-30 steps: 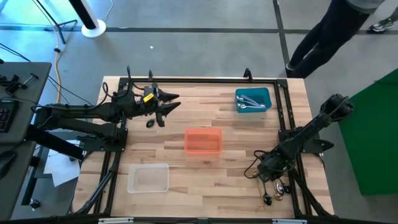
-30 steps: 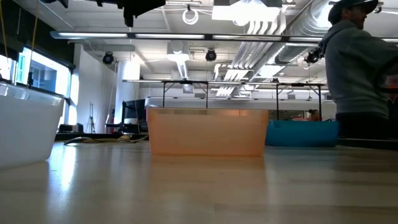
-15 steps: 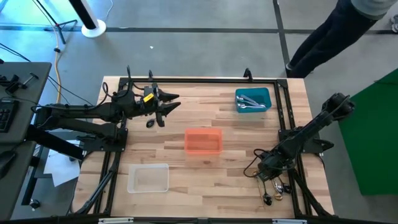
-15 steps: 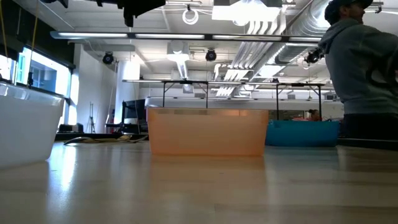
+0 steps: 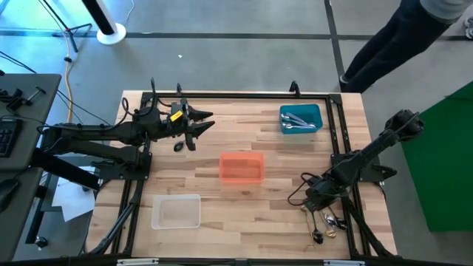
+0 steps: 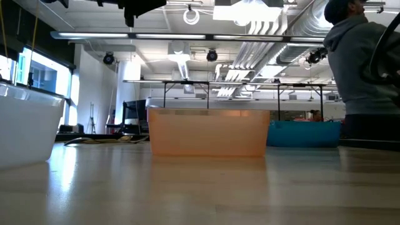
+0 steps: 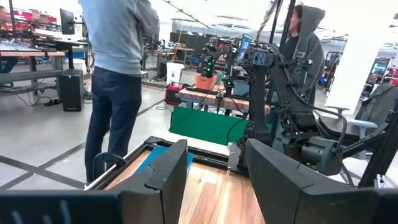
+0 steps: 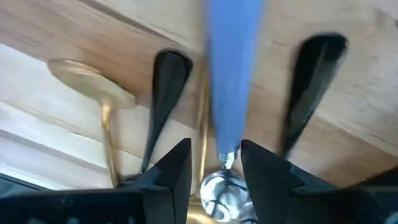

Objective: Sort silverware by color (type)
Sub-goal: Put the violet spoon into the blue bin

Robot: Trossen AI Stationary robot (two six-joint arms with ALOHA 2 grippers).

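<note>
Three bins sit on the wooden table [image 5: 273,203]: a blue bin [image 5: 301,118] at the far right, an orange bin [image 5: 242,168] in the middle and a clear bin [image 5: 177,211] at the near left. The blue bin holds several silver pieces, too small to count; the orange and clear bins look bare inside.

Most of the loose silverware [image 5: 325,224] lies in a small cluster at the table's near right edge. In the right wrist view this cluster counts as two gold spoons [image 8: 87,78], two black spoons [image 8: 166,78] [image 8: 314,68], a shiny silver spoon bowl [image 8: 217,186] and a blue handle [image 8: 230,68] running up from it.

The right gripper [image 5: 316,200] hangs low, directly over this cluster. Its fingers [image 8: 171,171] stand parted on either side of the blue handle and silver bowl, and I cannot tell whether they press on it.

The left gripper [image 5: 198,125] waits raised over the far left of the table, well above a lone black spoon, its fingers [image 7: 165,177] spread with nothing between them.

A person [image 7: 118,68] stands beyond the table.
</note>
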